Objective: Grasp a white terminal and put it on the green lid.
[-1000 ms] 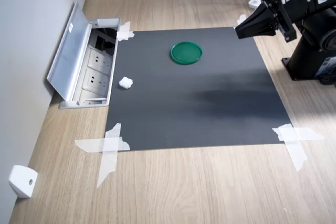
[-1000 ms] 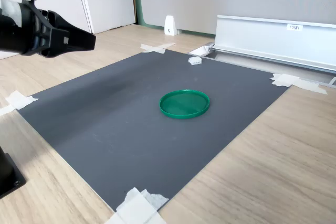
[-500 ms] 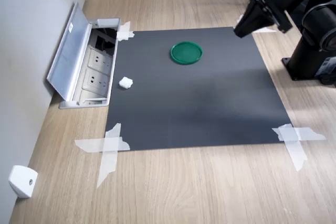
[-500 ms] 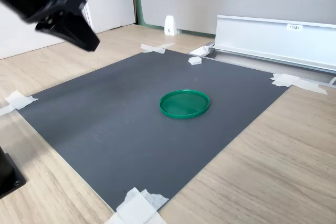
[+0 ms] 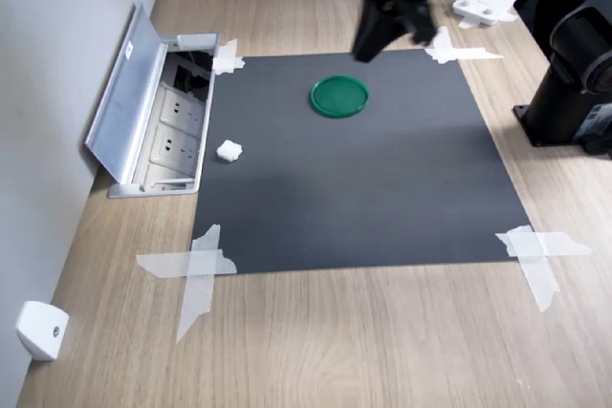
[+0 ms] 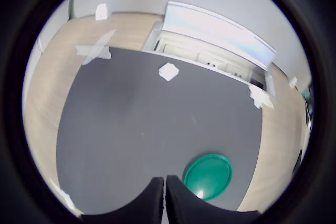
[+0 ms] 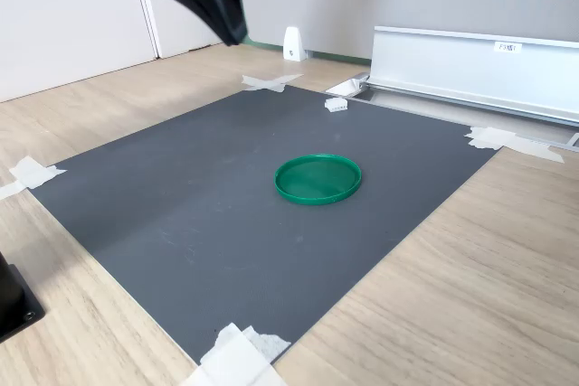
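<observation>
Only one white terminal [image 5: 229, 150] and one green lid [image 5: 339, 96] lie well apart; the claw [image 6: 165, 183] is pressed together.

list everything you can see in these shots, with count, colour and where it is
white terminal: 1, white, on the mat near its edge beside the socket box, apart from the lid
green lid: 1, dark green, on the mat, nothing on it
mat: 1, dark grey, flat on the wooden table
tape strips: 4 corner patches, white, holding the mat's corners
socket box: 1, silver-grey, lid flipped open, set into the table by the wall at the first exterior view's left
white wedges: 2, white, on the table by the wall, off the mat
arm base: 1, black, at the first exterior view's right
gripper: 1, black, shut, in the air above the mat's far edge near the lid, holding nothing
</observation>
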Action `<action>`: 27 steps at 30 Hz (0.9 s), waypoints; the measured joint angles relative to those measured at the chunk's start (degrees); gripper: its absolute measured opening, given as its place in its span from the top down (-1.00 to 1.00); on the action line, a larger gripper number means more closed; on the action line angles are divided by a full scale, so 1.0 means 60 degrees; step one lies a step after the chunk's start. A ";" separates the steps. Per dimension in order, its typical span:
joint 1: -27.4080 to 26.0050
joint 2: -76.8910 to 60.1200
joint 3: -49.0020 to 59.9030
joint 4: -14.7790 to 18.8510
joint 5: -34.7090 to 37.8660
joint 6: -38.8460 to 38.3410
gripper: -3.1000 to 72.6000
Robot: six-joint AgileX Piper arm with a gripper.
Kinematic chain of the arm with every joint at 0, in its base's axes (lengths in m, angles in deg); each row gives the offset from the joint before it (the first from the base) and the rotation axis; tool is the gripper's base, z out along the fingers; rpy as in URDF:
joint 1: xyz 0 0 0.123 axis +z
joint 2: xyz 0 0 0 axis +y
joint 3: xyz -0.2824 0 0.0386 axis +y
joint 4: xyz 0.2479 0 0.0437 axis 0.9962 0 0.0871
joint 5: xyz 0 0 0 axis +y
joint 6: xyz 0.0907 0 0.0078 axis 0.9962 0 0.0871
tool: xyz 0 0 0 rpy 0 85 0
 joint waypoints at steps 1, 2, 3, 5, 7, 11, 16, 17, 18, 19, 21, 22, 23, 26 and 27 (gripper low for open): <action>0.0000 0.0355 -0.0286 0.0000 0.0160 -0.0202 0.93; 0.0000 0.0793 -0.0640 0.0018 0.0328 -0.0367 0.91; 0.0000 0.1218 -0.0994 0.0040 0.0467 -0.0496 0.88; -0.0059 0.1938 -0.1621 0.0162 0.0748 -0.0634 0.79; -0.0212 0.2650 -0.2369 0.0472 0.0897 -0.0697 0.64; -0.0517 0.3753 -0.3576 0.0997 0.1071 -0.0736 0.18; -0.0581 0.4962 -0.4915 0.1062 0.1497 -0.0844 -0.47; -0.0581 0.5145 -0.5101 0.1060 0.1580 -0.0846 -0.58; -0.0581 0.5364 -0.5307 0.1072 0.1649 -0.0855 -0.67; -0.0581 0.5569 -0.5482 0.1089 0.1697 -0.0865 -0.74; -0.0581 0.5902 -0.5791 0.1101 0.1758 -0.0854 -0.84; -0.0581 0.6065 -0.5919 0.1112 0.1781 -0.0788 -0.87; -0.0581 0.6217 -0.6030 0.1144 0.1792 -0.0663 -0.88; -0.0571 0.6595 -0.6243 0.1173 0.1792 -0.0231 -0.90; -0.0541 0.6699 -0.6278 0.1173 0.1792 -0.0164 -0.90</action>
